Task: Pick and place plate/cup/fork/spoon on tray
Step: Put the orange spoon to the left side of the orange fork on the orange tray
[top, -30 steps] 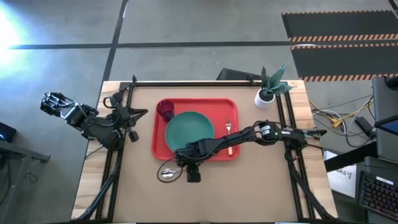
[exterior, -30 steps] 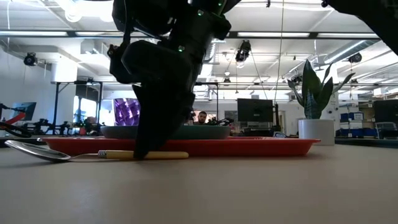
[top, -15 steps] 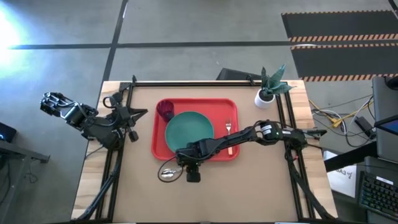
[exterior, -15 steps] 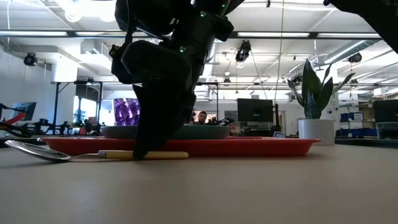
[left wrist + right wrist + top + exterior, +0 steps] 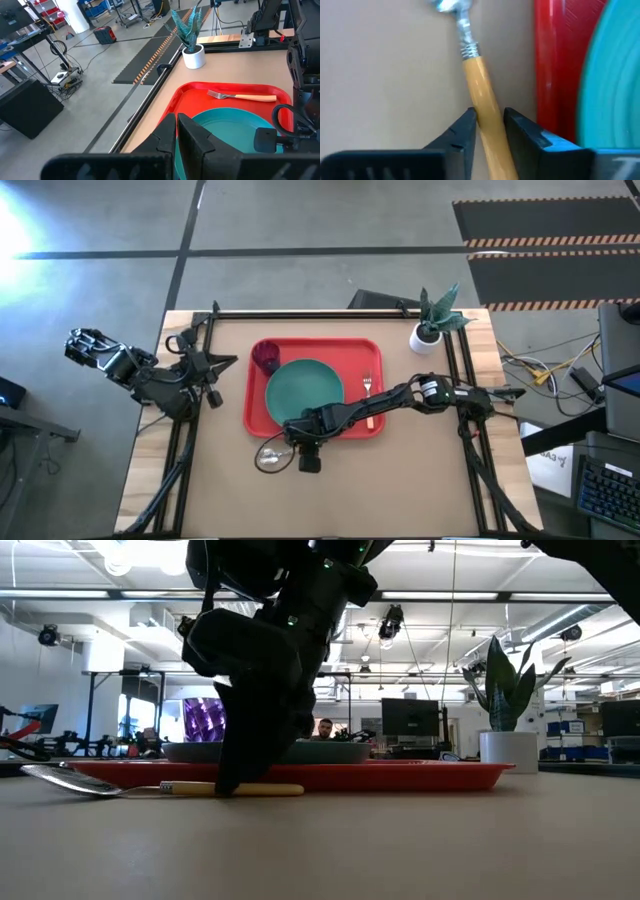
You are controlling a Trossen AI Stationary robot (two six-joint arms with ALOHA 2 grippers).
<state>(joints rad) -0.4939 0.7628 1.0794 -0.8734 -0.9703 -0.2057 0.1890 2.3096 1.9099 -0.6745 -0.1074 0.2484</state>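
Note:
The spoon (image 5: pixel 272 457) lies on the table just off the near edge of the red tray (image 5: pixel 375 352), with its silver bowl (image 5: pixel 62 780) toward the table's left. My right gripper (image 5: pixel 303 452) stands over it and is closing on its wooden handle. The teal plate (image 5: pixel 304 388), the purple cup (image 5: pixel 266 357) and the fork (image 5: pixel 368 393) sit on the tray. My left gripper (image 5: pixel 177 132) waits shut and empty at the table's left side (image 5: pixel 205 370). My right gripper has the spoon's wooden handle (image 5: pixel 482 102) between its two fingers (image 5: pixel 465 131), about midway along the handle. The fingers point down from above and lie across the handle. The handle's free end (image 5: pixel 290 789) rests on the table and so does the bowl end.
A small white pot with a green plant (image 5: pixel 430 330) stands at the table's far right corner. Black frame rails (image 5: pixel 195 420) run along the table's left, right and far sides. A person (image 5: pixel 324 728) shows in the room beyond the table.
My right gripper has closed further around the spoon's handle.

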